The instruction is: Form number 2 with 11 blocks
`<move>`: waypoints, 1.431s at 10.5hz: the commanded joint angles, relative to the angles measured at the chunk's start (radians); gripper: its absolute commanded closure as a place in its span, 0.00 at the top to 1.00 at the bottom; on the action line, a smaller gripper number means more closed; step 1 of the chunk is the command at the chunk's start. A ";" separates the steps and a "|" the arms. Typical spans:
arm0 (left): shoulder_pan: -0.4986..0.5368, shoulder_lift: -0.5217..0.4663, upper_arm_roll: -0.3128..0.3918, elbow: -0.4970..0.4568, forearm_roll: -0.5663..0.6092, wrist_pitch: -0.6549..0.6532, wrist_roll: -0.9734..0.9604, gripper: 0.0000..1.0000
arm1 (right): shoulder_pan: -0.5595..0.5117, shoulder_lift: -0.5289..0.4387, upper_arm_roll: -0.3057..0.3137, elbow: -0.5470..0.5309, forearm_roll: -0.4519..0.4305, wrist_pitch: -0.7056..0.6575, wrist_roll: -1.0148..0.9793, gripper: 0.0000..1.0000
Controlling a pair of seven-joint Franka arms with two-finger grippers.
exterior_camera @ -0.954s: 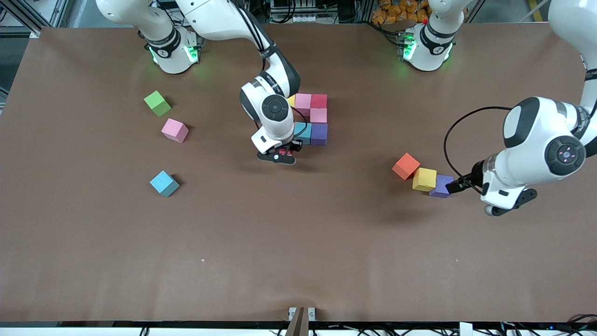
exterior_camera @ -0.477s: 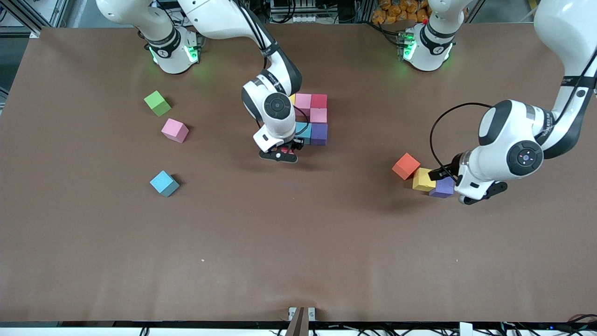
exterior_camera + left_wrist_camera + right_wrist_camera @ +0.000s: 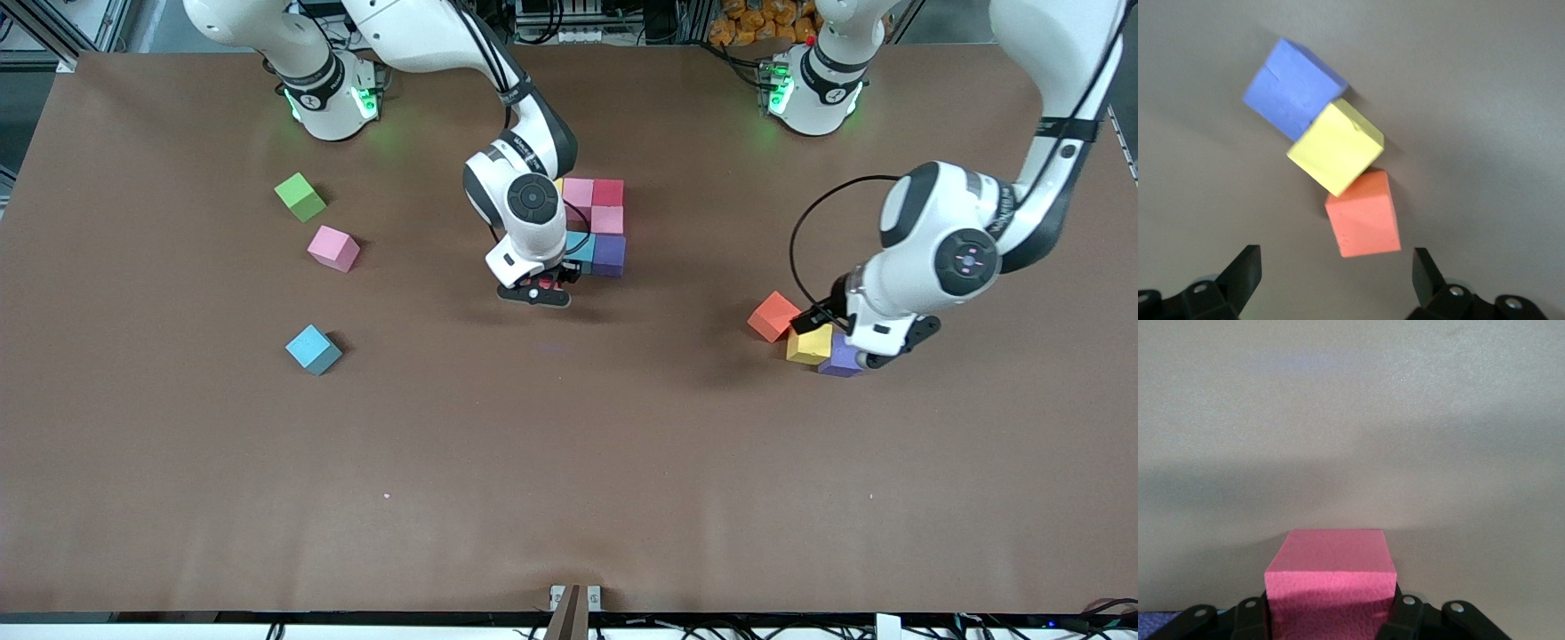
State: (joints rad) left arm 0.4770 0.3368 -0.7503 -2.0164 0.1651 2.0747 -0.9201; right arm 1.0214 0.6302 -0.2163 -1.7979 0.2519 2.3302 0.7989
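While no writing is readable, the right gripper [image 3: 542,292] clamps a red cube [image 3: 1331,587] beside the partial number 2 [image 3: 594,222]. The left gripper [image 3: 1335,280] hangs spread wide over the orange cube [image 3: 1363,215], which touches the yellow cube [image 3: 1336,146].

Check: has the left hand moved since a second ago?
Yes. The left hand has swung toward the right arm's end, now over the orange cube beside the yellow cube.

Matte, foam-like red cube [image 3: 1331,583] – finely pebbled; table [image 3: 569,462] – dull, smooth brown sheet.
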 commanded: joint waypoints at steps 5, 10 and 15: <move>-0.115 0.065 0.088 -0.038 0.020 0.079 -0.171 1.00 | 0.006 -0.004 -0.017 -0.011 -0.048 -0.008 0.003 0.40; -0.115 0.116 0.088 -0.033 0.054 0.105 -0.172 1.00 | 0.009 -0.020 -0.017 -0.009 -0.048 -0.011 0.011 1.00; -0.115 0.154 0.089 -0.030 0.096 0.122 -0.189 1.00 | 0.002 -0.173 -0.111 -0.011 -0.048 -0.133 -0.024 1.00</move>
State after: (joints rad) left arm 0.3650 0.4753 -0.6614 -2.0508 0.2252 2.1853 -1.0783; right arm 1.0210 0.5210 -0.2838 -1.7848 0.2163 2.2460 0.7950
